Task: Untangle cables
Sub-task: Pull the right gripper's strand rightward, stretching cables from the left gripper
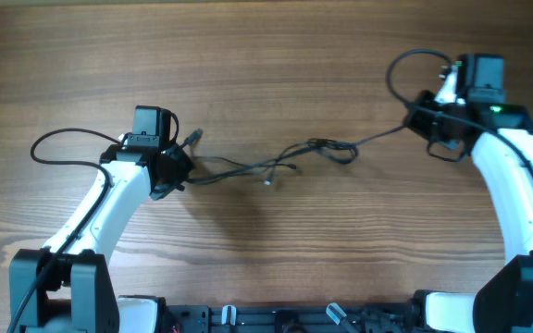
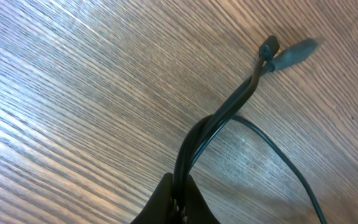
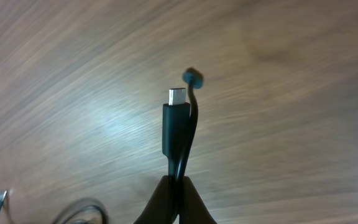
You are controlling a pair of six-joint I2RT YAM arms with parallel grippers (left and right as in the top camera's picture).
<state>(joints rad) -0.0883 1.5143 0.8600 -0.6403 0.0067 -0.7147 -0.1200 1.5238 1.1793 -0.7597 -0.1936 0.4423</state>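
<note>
The cables [image 1: 285, 159] run left to right across the counter [image 1: 266, 55], knotting together roughly midway. The left hand [image 2: 179, 198] pinches two strands. The right hand [image 3: 178, 190] pinches the far-right end, just below its plug [image 3: 177, 98].

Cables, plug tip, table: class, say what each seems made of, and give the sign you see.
The cables look sheathed in rubber or plastic: matt dark, bending in loose loops. The plug tip seems metal: bright silvery sheen. The table looks like wood or wood-pattern laminate: brown grain lines, faint gloss; which one is unclear.
</note>
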